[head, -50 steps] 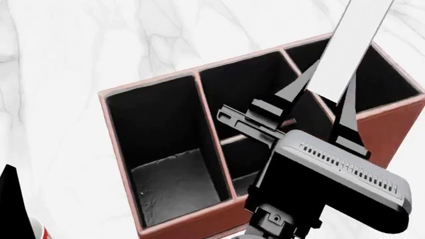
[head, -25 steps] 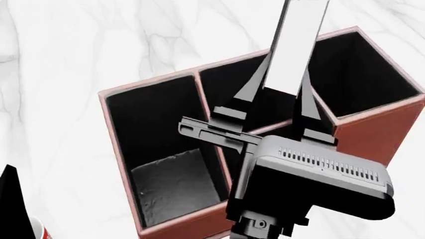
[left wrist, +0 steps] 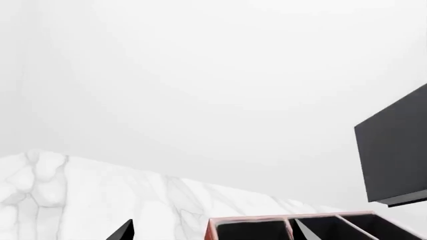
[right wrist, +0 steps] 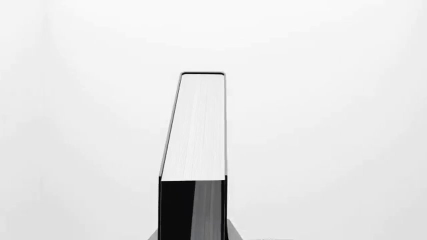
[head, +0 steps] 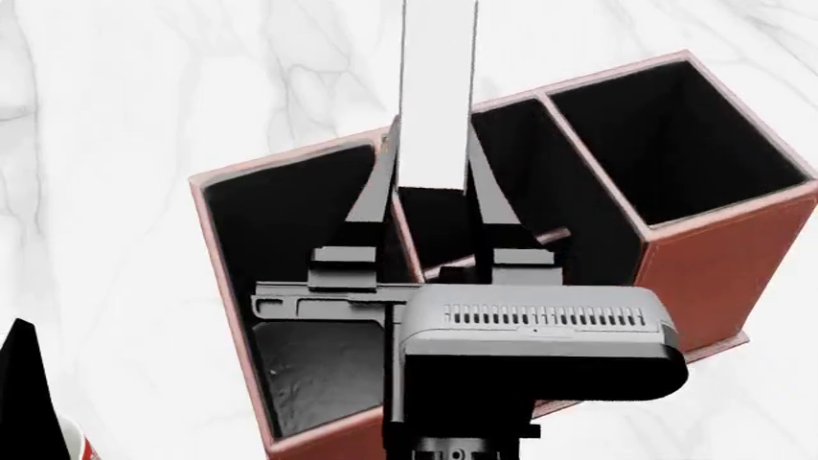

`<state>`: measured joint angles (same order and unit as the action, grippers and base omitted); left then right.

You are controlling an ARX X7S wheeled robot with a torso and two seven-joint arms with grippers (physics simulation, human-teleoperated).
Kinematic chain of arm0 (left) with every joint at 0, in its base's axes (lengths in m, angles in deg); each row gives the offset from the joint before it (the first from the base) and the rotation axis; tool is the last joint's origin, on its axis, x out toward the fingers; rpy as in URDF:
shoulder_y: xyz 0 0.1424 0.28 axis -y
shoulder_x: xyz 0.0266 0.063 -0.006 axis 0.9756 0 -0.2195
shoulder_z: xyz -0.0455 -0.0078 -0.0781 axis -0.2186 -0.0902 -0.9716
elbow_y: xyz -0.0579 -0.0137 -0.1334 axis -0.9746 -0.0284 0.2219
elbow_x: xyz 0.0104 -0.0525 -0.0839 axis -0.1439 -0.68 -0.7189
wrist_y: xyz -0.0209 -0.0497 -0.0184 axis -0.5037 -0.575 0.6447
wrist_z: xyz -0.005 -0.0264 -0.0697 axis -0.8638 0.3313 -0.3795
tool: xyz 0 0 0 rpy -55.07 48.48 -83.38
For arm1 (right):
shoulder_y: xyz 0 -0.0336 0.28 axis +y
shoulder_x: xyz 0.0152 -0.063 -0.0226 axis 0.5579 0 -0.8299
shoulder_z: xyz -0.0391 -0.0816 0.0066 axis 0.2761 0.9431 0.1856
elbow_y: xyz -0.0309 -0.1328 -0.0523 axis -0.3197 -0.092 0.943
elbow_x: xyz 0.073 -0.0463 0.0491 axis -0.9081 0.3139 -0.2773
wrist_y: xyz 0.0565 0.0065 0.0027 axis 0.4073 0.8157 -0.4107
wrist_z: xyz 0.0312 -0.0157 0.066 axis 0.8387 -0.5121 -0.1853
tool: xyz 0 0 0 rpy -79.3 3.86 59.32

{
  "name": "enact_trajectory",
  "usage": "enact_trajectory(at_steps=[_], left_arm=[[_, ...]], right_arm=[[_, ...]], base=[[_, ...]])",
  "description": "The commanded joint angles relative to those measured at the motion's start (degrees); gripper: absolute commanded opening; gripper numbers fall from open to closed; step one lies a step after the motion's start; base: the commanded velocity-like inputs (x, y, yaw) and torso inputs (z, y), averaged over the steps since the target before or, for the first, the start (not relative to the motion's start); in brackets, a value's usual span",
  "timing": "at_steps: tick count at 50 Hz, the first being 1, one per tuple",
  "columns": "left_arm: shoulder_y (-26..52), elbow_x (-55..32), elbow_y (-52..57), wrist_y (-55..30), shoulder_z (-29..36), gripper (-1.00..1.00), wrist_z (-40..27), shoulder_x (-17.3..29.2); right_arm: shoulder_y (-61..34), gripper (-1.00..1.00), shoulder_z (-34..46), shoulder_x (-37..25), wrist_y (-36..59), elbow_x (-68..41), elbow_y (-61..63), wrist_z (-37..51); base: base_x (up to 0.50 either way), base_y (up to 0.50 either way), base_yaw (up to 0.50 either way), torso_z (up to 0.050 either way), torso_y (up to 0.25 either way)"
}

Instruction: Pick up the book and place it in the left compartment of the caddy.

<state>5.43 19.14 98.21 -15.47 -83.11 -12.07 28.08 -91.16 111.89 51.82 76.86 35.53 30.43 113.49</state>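
Note:
My right gripper (head: 432,206) is shut on the book (head: 435,96), a thin black hardcover held upright with its white page edges facing the head camera. It hangs above the reddish-brown caddy (head: 715,259), about over the wall between the long left compartment (head: 306,287) and the small bays. The right wrist view shows the book (right wrist: 197,150) rising from between the fingers (right wrist: 233,234). In the left wrist view the book's black cover (left wrist: 393,150) floats clear above the caddy's rim (left wrist: 253,220). My left gripper (left wrist: 213,235) is open, left of the caddy, holding nothing.
A red-and-white mug (head: 84,448) shows at the bottom left corner, next to a black part of my left arm (head: 19,383). The caddy stands on a white marble table (head: 128,115). Its tall square bay (head: 677,144) is at the right end.
My right gripper has carried the book leftward, from over the right-hand bays to over the divider beside the left compartment. The book now stands straighter. The left arm has not moved.

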Motion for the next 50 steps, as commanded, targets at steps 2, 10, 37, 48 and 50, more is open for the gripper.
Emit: enact_trajectory(at_steps=[2,10,37,48,50], left_arm=[[0.1,0.1,-0.1,0.2,0.3,1.0,-0.2,0.2],[0.3,-0.2,-0.1,0.1,0.4,1.0,-0.3,0.3],[0.0,0.0,-0.6,0.9,0.7,1.0,-0.4,0.7],[0.1,-0.3,0.0,0.8,0.5,1.0,-1.0,1.0],[0.1,-0.3,0.1,0.7,0.6,1.0,-1.0,1.1]], right_arm=[[-1.4,-1.0,1.4,-1.3,1.8,1.1,3.2,-3.2],[-2.0,-1.0,1.9,-1.5,3.0,0.2,4.2,-4.0],[-0.1,-1.0,-0.2,-5.7,11.0,-10.3,14.6,-3.1],[-0.5,-1.0,-2.4,-7.3,18.6,-16.8,19.4,0.7],[-0.7,-1.0,-3.9,-6.9,21.9,-20.8,19.7,2.9]], base=[[0.0,0.0,0.0,0.0,0.0],[0.0,0.0,0.0,0.001,0.001],[0.0,0.0,0.0,0.0,0.002],[0.0,0.0,0.0,0.0,0.001],[0.0,0.0,0.0,0.0,0.0]])
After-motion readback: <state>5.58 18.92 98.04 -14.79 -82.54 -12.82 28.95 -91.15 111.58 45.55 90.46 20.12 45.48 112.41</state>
